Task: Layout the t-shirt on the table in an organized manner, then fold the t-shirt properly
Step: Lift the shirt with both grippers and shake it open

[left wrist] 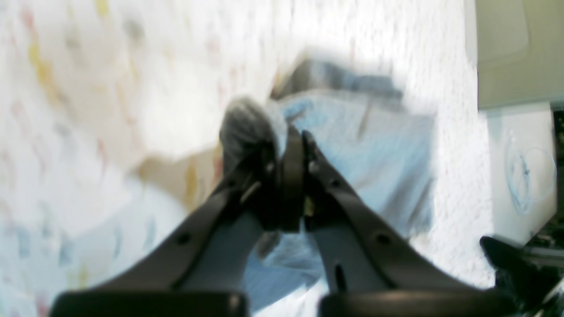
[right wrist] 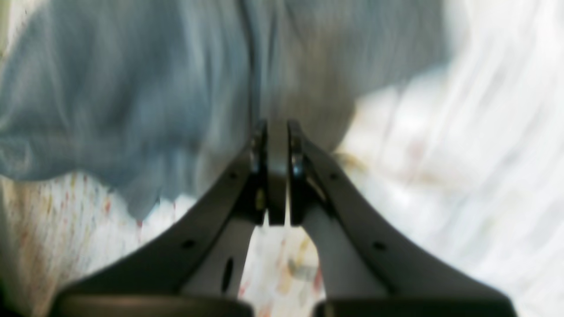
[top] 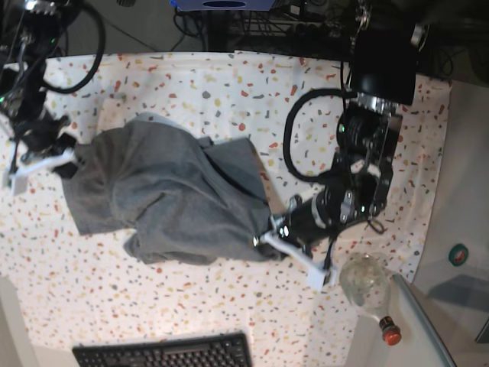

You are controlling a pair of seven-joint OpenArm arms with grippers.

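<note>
At the base view's left edge, the right pincer point(top: 67, 159) is clamped on the t-shirt point(top: 164, 199), which lies bunched across the left-centre of the desk point(top: 229, 84). At centre-right, the left pincer point(top: 263, 237) is clamped on the opposite hem. This looks like the spreading step; next, both arms probably need to draw apart to flatten the cloth.

The t-shirt point(top: 168, 199) is soft, matt heather-grey cloth, rumpled into loose folds. The table point(top: 229, 306) is covered with a white cloth speckled with red, orange and yellow flecks, matt and faintly creased. The left gripper point(left wrist: 296, 145) and right gripper point(right wrist: 276, 132) have smooth, matt black plastic fingers. The keyboard point(top: 164, 354) is matt black plastic.
</note>
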